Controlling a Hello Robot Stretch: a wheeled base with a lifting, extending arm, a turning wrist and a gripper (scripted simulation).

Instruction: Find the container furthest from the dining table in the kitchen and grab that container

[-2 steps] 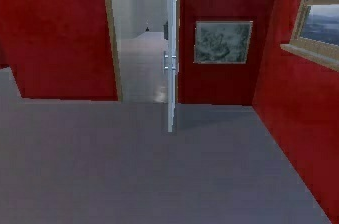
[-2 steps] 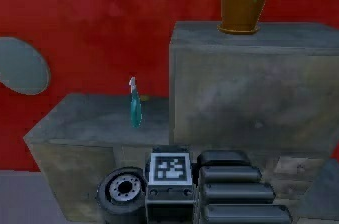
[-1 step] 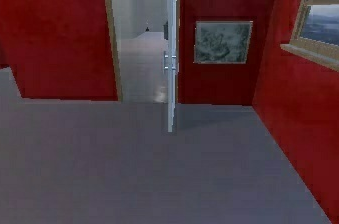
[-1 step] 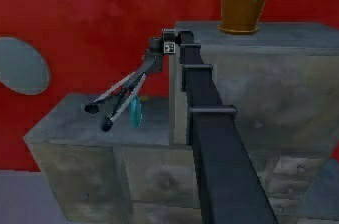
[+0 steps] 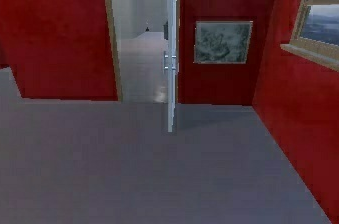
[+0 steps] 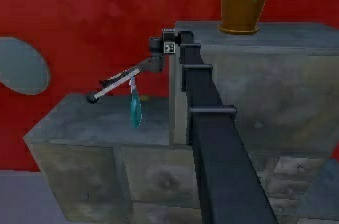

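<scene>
My claw at a grey cabinet, w/ a small teal thing just under the fingers.

Arm side view: my arm runs up past a taller grey block w/ a brown object on top. The teal thing shows against the lower cabinet top, so I can't tell whether I'm grasping it or it stands there, nor whether the claw is clenched or released. Can't tell if it's the container either. Round grey-blue disc on the red wall behind. Fwd view: grey floor, red walls, white door ajar onto a paler room, framed picture beside it, 2nd frame top right.
</scene>
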